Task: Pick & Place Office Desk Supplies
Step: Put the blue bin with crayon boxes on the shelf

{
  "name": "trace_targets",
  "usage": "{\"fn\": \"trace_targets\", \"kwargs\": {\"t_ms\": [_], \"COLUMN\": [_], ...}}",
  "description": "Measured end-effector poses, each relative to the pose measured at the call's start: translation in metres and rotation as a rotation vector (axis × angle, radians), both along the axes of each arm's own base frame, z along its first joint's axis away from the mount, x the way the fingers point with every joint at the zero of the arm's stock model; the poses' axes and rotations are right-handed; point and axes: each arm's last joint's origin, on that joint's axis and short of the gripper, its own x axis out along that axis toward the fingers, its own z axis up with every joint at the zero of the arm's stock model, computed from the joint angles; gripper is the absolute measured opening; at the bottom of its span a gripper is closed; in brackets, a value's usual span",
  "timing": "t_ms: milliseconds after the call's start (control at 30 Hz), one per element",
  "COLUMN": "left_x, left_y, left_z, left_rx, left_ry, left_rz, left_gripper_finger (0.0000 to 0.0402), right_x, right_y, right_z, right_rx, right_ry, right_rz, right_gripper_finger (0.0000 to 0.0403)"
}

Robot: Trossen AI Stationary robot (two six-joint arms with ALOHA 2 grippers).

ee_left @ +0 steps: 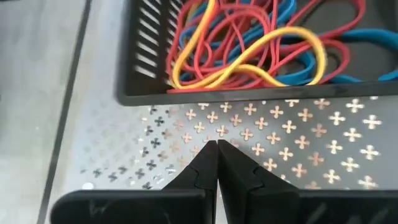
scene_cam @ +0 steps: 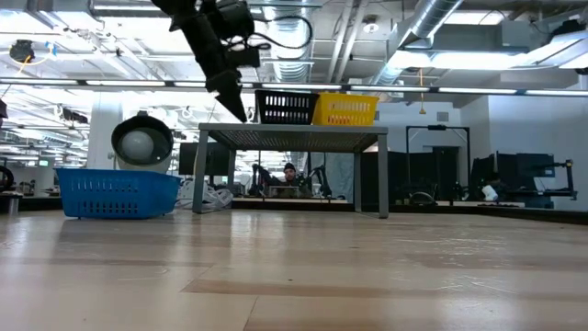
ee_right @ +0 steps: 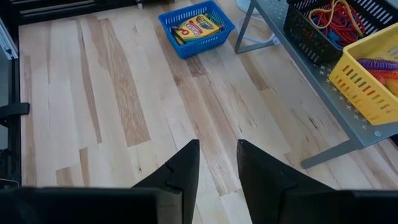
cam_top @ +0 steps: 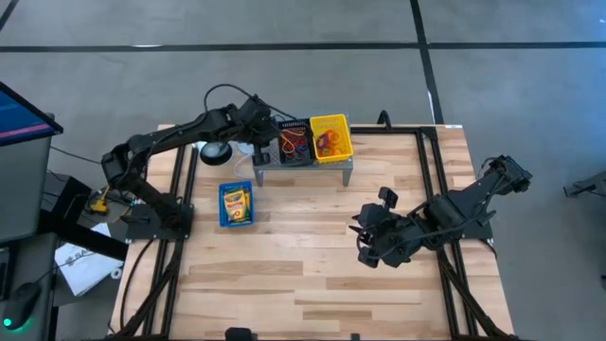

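Red, blue and yellow rubber bands [ee_left: 249, 43] lie in a black bin [cam_top: 294, 142] on the grey perforated shelf [ee_left: 292, 134]. Beside it, a yellow bin [cam_top: 331, 137] holds more bands [ee_right: 379, 65]. A blue bin [cam_top: 236, 205] on the table holds a crayon box [ee_right: 198, 26]. My left gripper [ee_left: 216, 149] is shut and holds nothing. It hovers just above the shelf's left end [scene_cam: 241, 112], next to the black bin. My right gripper [ee_right: 217, 155] is open with nothing between its fingers, above the table's right half [cam_top: 374, 237].
The shelf stands on legs [scene_cam: 384, 175] at the table's far middle. A round dark object [cam_top: 216, 152] sits left of it, behind the blue bin. Bare wooden table [cam_top: 303, 275] stretches across the near half.
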Motion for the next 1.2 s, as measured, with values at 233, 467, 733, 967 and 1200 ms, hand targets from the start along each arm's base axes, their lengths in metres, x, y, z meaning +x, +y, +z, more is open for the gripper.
{"fn": "trace_targets", "kwargs": {"t_ms": [233,467,733,967,1200], "left_x": [-0.025,-0.063,-0.075,-0.082,-0.078], "left_y": [-0.013,-0.057,-0.131,-0.184,-0.207], "left_z": [0.033,0.046,0.037,-0.006,-0.055], "left_rx": [0.032,-0.183,-0.354,-0.458,-0.386], "left_ry": [-0.077,0.017,0.103,0.23,0.284], "left_rz": [0.033,0.077,0.012,-0.007,-0.023], "left_gripper_finger": [0.0005,0.0049,0.0101,0.0103,0.0102], "right_x": [0.0,0.001,0.005,0.008,0.009], "right_y": [0.0,-0.002,-0.004,-0.001,0.0], "right_z": [0.0,0.0,0.002,0.005,0.006], "right_rx": [0.0,-0.017,-0.01,-0.006,0.001], "right_ry": [-0.002,0.006,-0.015,-0.056,-0.069], "right_rz": [0.001,0.011,0.003,0.036,0.037], "right_gripper_finger": [0.0103,0.0103,0.0103,0.0103,0.0103]}}
